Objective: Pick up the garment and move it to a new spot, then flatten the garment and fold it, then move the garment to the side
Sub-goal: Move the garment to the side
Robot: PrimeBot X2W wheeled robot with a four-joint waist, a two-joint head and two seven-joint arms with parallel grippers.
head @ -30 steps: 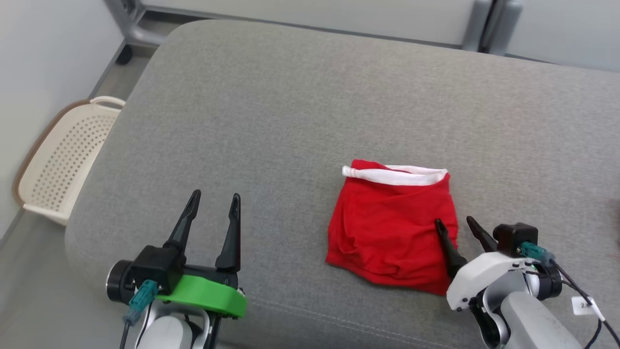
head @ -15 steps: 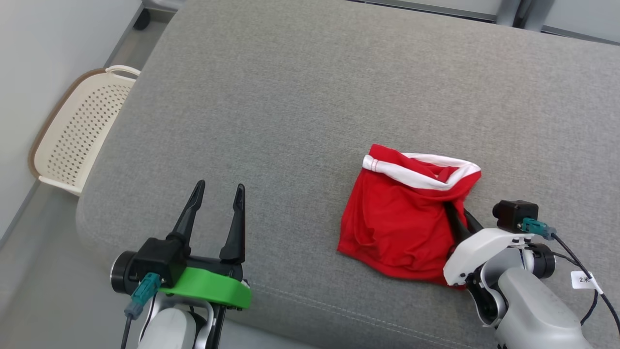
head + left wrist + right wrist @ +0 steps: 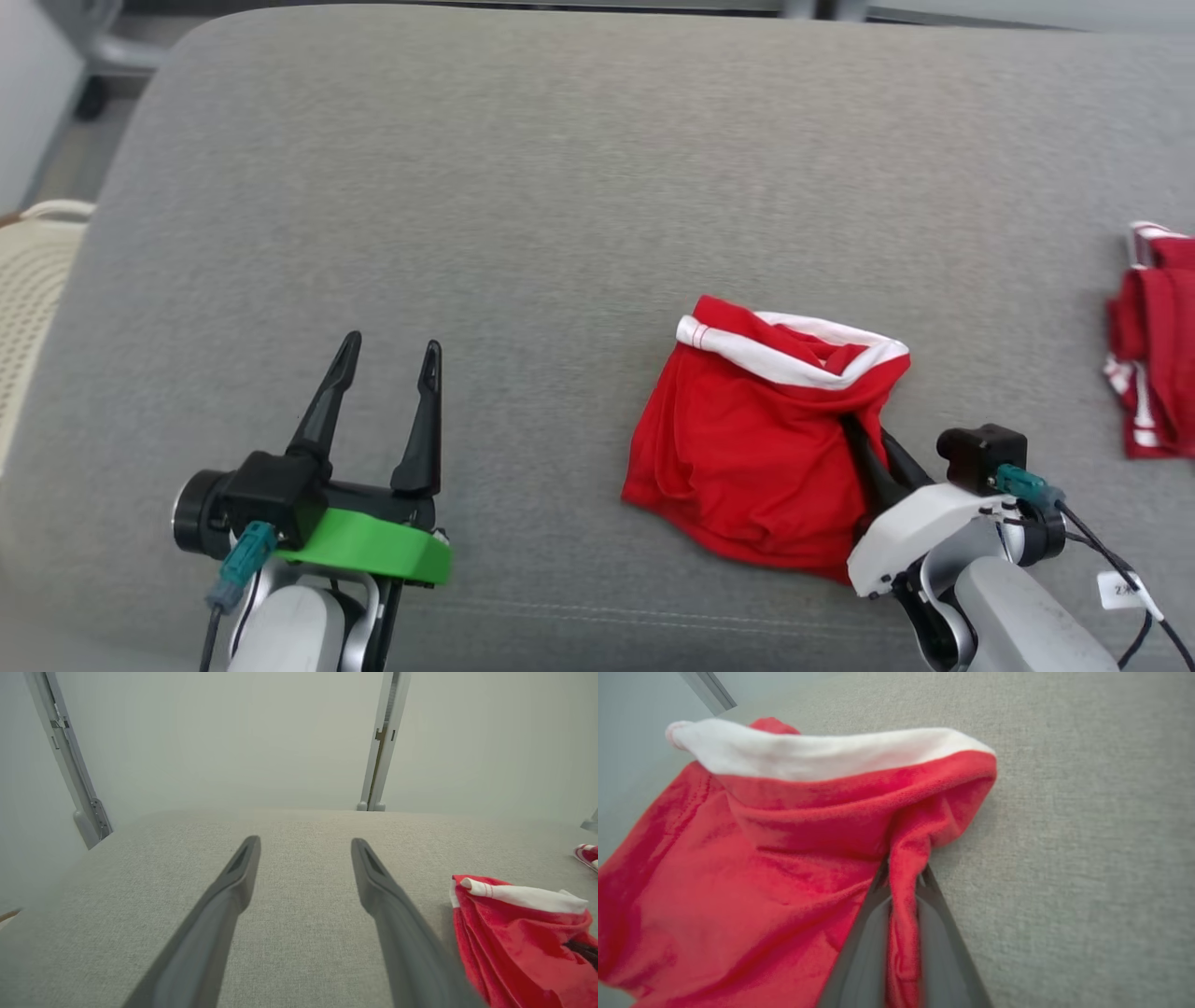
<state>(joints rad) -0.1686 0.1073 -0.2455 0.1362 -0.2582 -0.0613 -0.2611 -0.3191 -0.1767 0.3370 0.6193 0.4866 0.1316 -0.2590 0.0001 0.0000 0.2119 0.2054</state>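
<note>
Far left: the rim of a cream perforated basket (image 3: 26, 271) was cut off at the frame edge. The head camera had swung right over the last second, so this was a change of view and the basket had not moved. Left end effector (image 3: 390, 343) hung over bare grey cushion (image 3: 523, 187), fingers spread wide, holding nothing, well apart from the cloth. Centre-right: the garment, red shorts (image 3: 738, 448) with a white waistband (image 3: 784, 341), lay crumpled on the cushion near its front edge. Main change: the right end effector (image 3: 873, 441), whose fingers a second ago straddled the shorts' right edge, was now pinched together on a fold of red fabric. The right end of the waistband had been drawn in toward the pinch. The wrist view confirmed a ridge of cloth clamped between the two fingers. Judgement: grasp made, lift not yet begun, since most of the cloth lay on the cushion; the move to a new spot could follow. Far right: a second red-and-white garment (image 3: 1153, 355) lay apart. The only writing was on a small white tag (image 3: 1117, 590) on the right arm's cable, and it was too small to read.
</note>
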